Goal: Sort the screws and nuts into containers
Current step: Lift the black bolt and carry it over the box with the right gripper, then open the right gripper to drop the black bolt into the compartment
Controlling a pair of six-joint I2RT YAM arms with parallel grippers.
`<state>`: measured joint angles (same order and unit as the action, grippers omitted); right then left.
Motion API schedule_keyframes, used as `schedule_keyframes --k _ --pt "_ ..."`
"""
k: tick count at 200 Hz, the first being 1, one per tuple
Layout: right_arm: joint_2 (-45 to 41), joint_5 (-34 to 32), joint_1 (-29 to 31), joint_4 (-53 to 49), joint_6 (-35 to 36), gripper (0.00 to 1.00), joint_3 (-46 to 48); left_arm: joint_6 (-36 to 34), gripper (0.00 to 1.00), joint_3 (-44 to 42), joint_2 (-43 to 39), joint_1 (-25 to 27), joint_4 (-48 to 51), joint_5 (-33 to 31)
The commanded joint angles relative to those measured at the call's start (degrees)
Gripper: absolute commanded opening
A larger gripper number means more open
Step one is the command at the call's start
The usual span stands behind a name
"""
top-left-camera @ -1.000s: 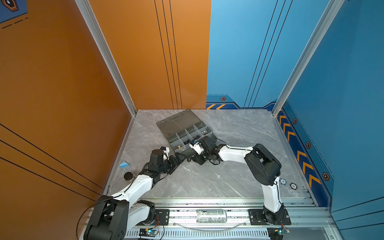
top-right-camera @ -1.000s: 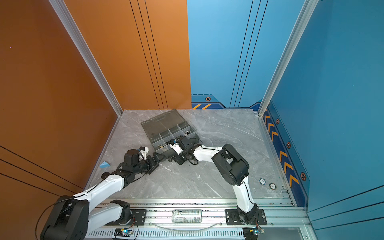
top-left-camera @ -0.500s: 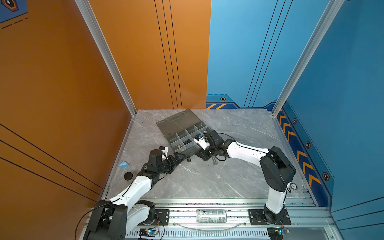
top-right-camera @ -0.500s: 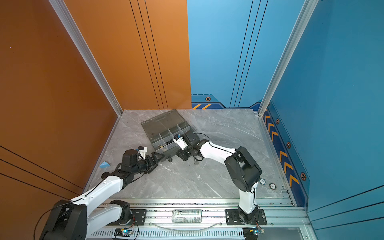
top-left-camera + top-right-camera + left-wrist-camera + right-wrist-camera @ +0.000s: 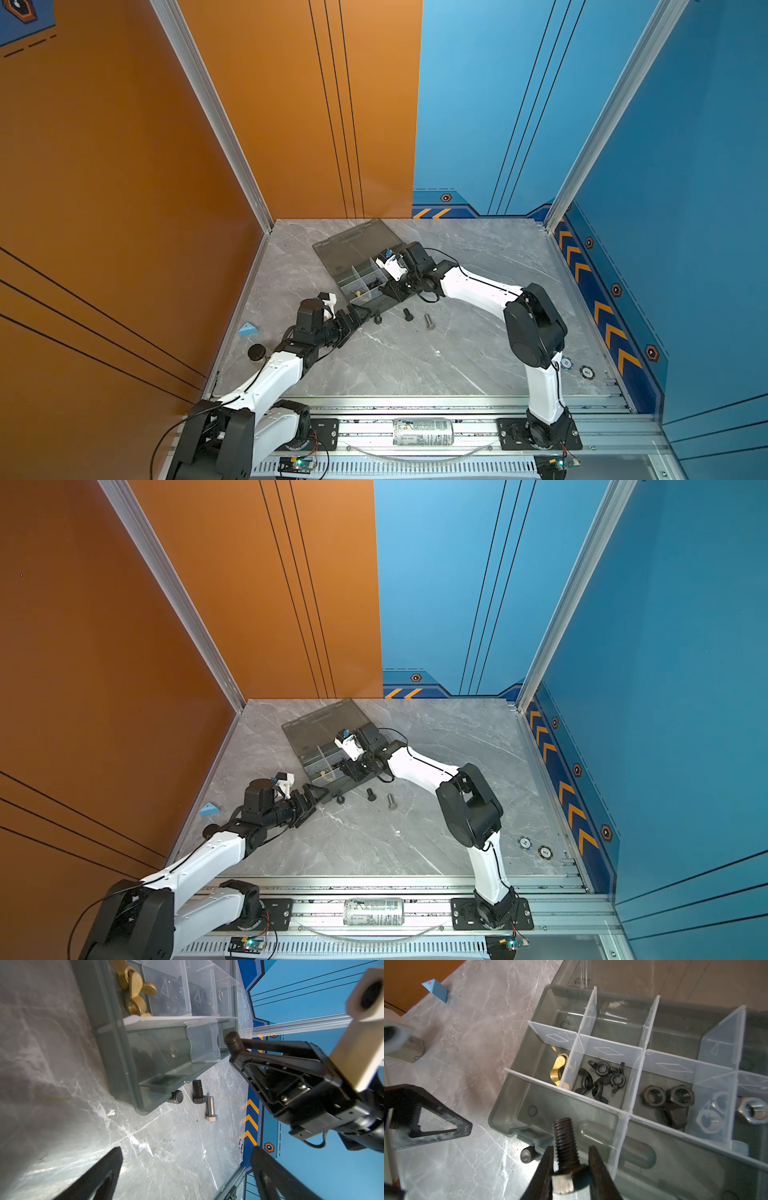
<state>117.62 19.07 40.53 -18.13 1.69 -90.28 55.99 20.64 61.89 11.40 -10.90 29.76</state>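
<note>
Little of the writing can be read. The silver can (image 5: 422,432) lying on the near rail carries print too small to make out. An embossed mark on the smoky-grey lid (image 5: 581,980) is blurred, and the blue wedge (image 5: 435,989) at the table's left edge bears a small red mark. The organizer box (image 5: 112,1043), of translucent grey plastic, lies open on the veined, marble-look grey table (image 5: 395,365), with its lid laid flat toward the far left. Its whitish dividers (image 5: 606,1051), embossed with diamond and triangle outlines, form the compartments (image 5: 675,1039). In the middle row lie brass wing nuts (image 5: 557,1072), black wing nuts (image 5: 586,1081), black hex nuts (image 5: 675,1109) and silver hex nuts (image 5: 742,1108). The right gripper (image 5: 571,1151) pinches a black screw (image 5: 564,1136) by its hexagonal head, with the threaded shank pointing out over the box's near row. On the table just near of the box lie a stubby black screw (image 5: 377,319), a second black screw (image 5: 408,314) and a shiny silver screw (image 5: 429,321), apart from one another. The left gripper (image 5: 187,1148), its jaws spread wide and holding nothing, hangs by the box's near left corner.
</note>
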Motion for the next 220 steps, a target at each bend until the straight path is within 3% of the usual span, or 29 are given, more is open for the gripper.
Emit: schedule_keyframes --k 1,69,136,180,220 --pt "2.1 -0.1 0.0 -2.5 0.8 0.0 -2.8 0.0 0.98 -0.8 -0.6 -0.7 1.1 1.3" --pt "5.2 -0.7 0.0 -3.6 1.0 0.0 -5.6 -0.1 0.98 -0.6 0.2 -0.9 0.7 1.6" --pt "4.4 -3.8 0.8 -4.5 0.9 0.32 -6.8 -0.2 0.98 -0.7 0.3 -0.9 0.7 1.8" --pt "1.6 -3.6 1.2 -2.7 0.6 0.4 -3.2 -0.2 0.98 -1.0 0.3 -1.0 0.3 1.8" --pt "-4.2 -3.4 1.8 -0.4 -0.9 0.41 2.4 -0.1 0.98 -1.2 0.2 -1.0 0.2 1.8"
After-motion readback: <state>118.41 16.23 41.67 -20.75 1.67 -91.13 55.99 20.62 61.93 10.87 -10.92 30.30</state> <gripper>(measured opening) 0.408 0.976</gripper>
